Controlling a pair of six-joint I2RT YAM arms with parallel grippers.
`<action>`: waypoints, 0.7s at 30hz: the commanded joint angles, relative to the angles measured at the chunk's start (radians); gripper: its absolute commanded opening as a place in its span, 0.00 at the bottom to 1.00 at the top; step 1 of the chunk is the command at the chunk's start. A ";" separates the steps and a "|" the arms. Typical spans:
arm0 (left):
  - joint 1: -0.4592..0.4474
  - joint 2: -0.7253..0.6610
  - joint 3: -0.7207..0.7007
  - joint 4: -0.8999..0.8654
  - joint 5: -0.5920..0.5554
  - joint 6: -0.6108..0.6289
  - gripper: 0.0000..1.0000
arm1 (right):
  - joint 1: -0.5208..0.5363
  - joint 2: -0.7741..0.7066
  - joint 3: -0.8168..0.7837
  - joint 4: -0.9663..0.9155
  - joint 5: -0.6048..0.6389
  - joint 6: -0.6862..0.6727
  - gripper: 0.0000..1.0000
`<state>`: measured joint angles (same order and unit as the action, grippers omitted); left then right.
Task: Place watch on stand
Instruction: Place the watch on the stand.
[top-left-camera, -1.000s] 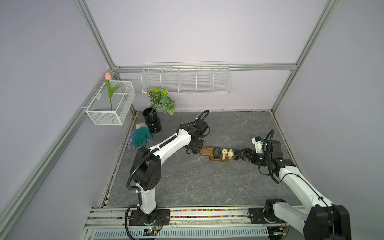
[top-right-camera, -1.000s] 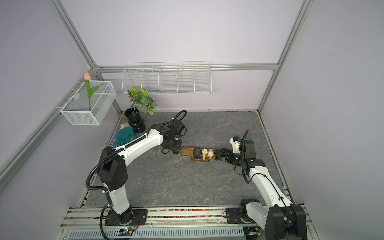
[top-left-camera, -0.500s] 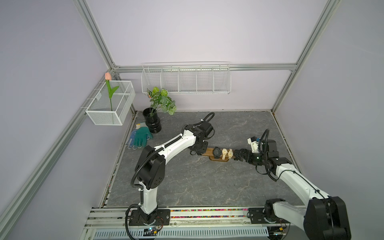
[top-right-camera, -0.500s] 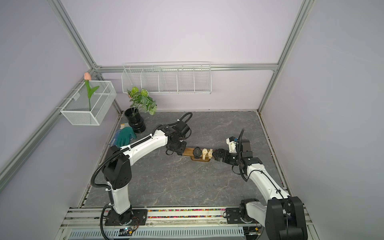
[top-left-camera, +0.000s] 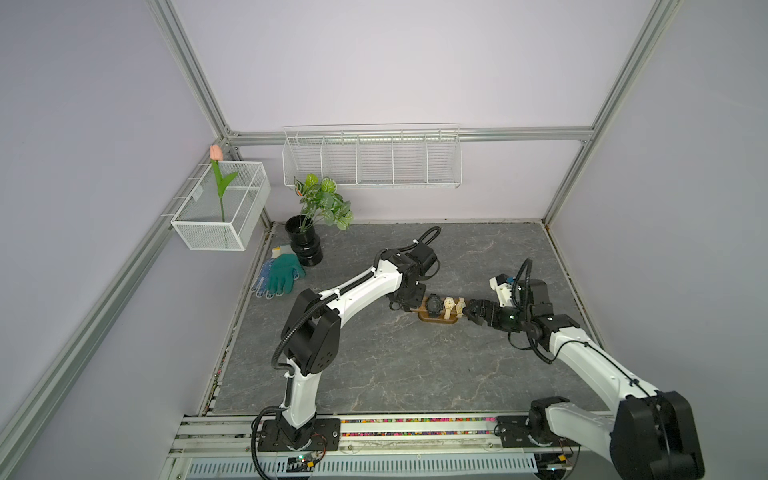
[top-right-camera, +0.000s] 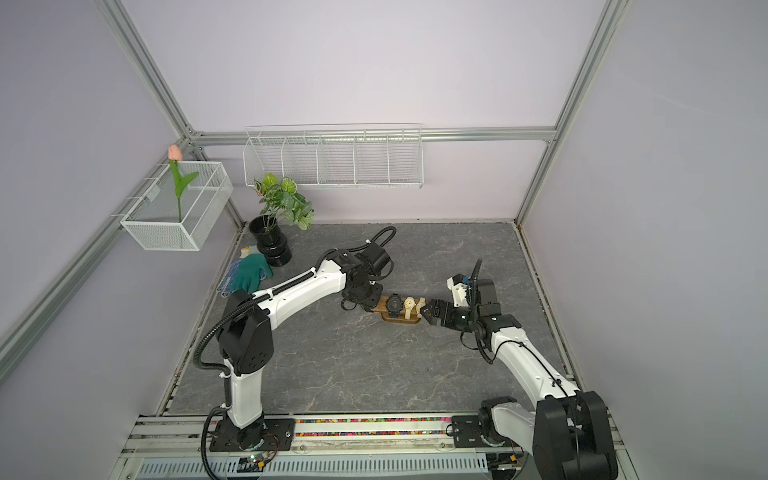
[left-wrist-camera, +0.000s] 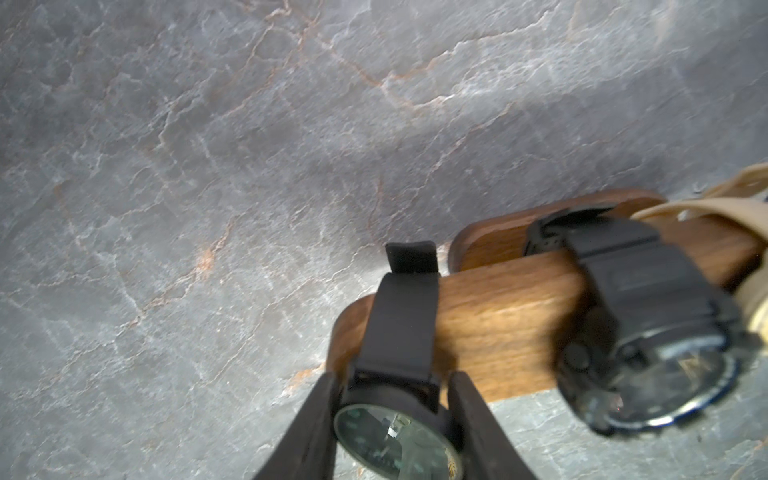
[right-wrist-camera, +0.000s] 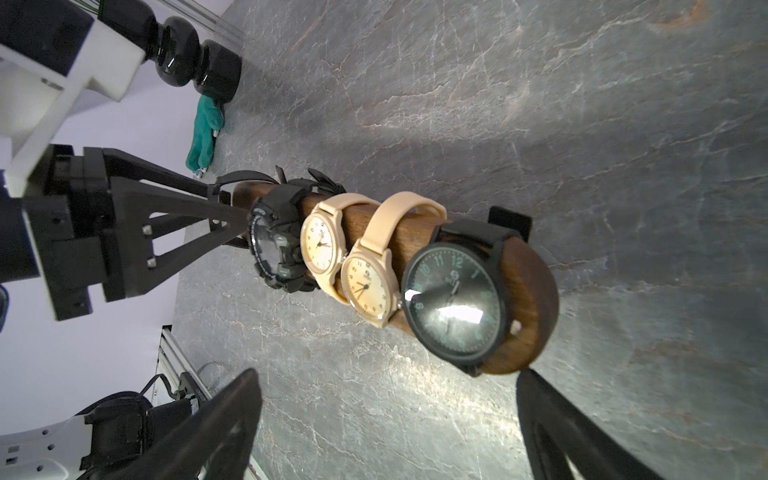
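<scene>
Both arms have closed in on the stand over the last second: the left gripper has pushed further in at one end of the bar, and the right gripper has edged up to the opposite end. In both top views the stand rests on the grey tabletop between them, carrying a black sport watch and 2 beige watches.

In the left wrist view, the left gripper is partly closed. Its 2 fingers are clamped on the case of a dark-dialled watch, whose black strap loops over the bar's rounded end, near the sport watch.

In the right wrist view, the right gripper gapes wide and holds nothing. Its fingers flank the near end, where a black analog watch sits on the bar.
</scene>
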<state>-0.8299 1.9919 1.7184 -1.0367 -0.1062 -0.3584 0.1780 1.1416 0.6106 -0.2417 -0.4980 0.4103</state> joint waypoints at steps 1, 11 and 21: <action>-0.012 0.024 0.046 -0.062 0.001 -0.010 0.33 | 0.012 -0.014 -0.008 0.022 0.008 -0.016 0.96; -0.030 0.044 0.070 -0.061 0.019 -0.017 0.34 | 0.021 -0.005 -0.003 0.032 0.007 -0.013 0.95; -0.034 0.055 0.052 -0.028 0.063 -0.007 0.47 | 0.021 -0.016 -0.014 0.038 0.029 -0.002 0.95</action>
<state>-0.8577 2.0216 1.7603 -1.0672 -0.0784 -0.3622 0.1925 1.1408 0.6106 -0.2264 -0.4828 0.4114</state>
